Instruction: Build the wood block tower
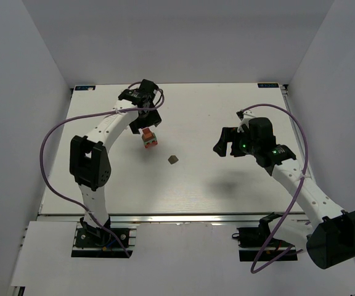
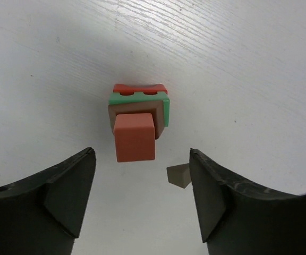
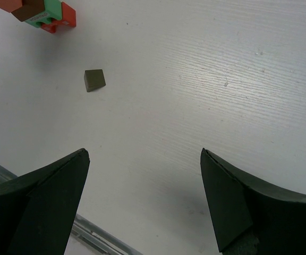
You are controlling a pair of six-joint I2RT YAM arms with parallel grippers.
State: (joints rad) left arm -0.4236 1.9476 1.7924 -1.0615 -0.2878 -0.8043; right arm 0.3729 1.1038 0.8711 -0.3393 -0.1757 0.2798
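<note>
Jaws apart on both: left gripper [image 2: 142,170] touches nothing, with the tower [image 2: 140,109] just ahead between its fingertips; right gripper [image 3: 145,159] wide, empty.
Orange cube [image 2: 135,138] tops it; dark brown piece [image 2: 178,175] lies loose beside left's right finger. Judged: four stacked, last remains; lift it and seat it gently.

Top external high, distant, facing down, left wrist close above tower [image 2: 138,123], right wrist farther, tower shared by all

Both arms wear white shells with chunky black joint housings, the left arm [image 1: 106,129] at frame left, the right arm [image 1: 304,188] at lower right. A purple cable [image 1: 45,145] loops loosely along each. The fingers [image 2: 62,196] are matte black wedges.
</note>
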